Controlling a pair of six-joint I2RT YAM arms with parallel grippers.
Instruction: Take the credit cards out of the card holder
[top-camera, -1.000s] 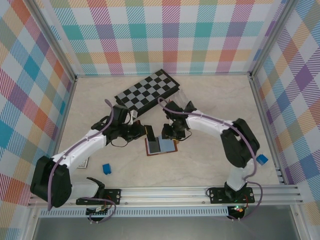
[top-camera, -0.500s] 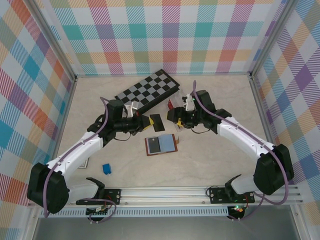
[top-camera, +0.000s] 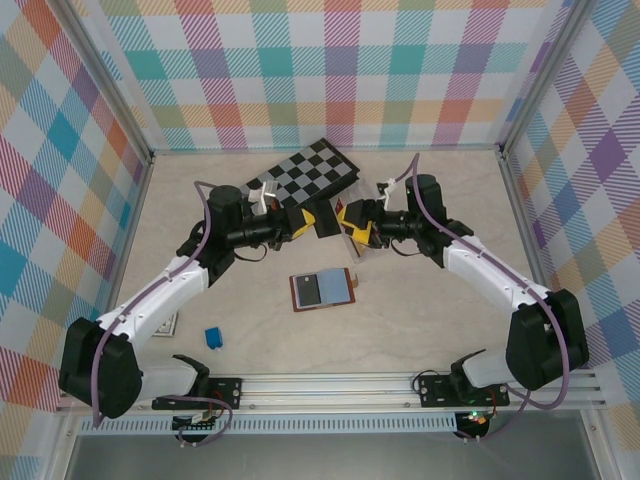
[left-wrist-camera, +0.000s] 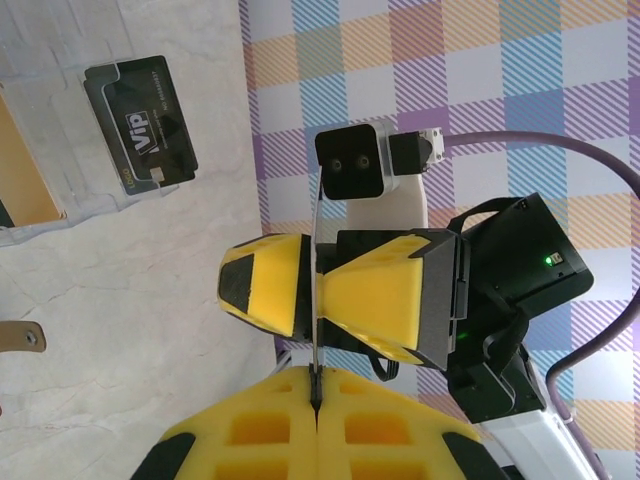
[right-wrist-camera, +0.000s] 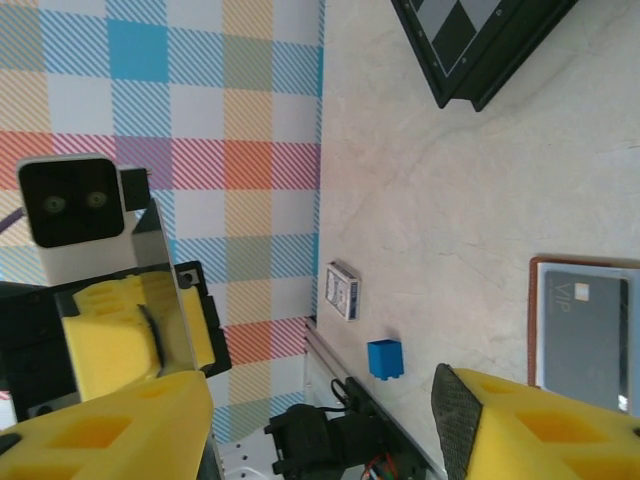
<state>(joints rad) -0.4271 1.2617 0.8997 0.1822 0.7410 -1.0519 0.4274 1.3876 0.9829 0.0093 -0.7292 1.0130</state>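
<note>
The brown card holder (top-camera: 322, 290) lies open on the table, with a blue-grey credit card (top-camera: 320, 288) in it; the right wrist view shows the holder (right-wrist-camera: 534, 320) and its card (right-wrist-camera: 585, 330). My left gripper (top-camera: 300, 222) is raised above the table behind the holder, shut on a dark card (top-camera: 325, 220). In the left wrist view that card (left-wrist-camera: 318, 250) stands edge-on out of the left gripper (left-wrist-camera: 318, 375). My right gripper (top-camera: 355, 225) faces it, open, with a yellow finger (left-wrist-camera: 265, 300) on each side of the card's far edge. I cannot tell whether they touch it.
A folded chessboard (top-camera: 300, 178) lies behind both grippers. A clear plastic box (left-wrist-camera: 100, 205) holds a black VIP card (left-wrist-camera: 140, 125). A blue block (top-camera: 214, 337) and a small card deck (top-camera: 168, 325) lie near the left arm's base. Patterned walls surround the table.
Both grippers left the card holder and rose toward the chessboard. The left one carried the dark card up. The right one opened and turned to face it.
</note>
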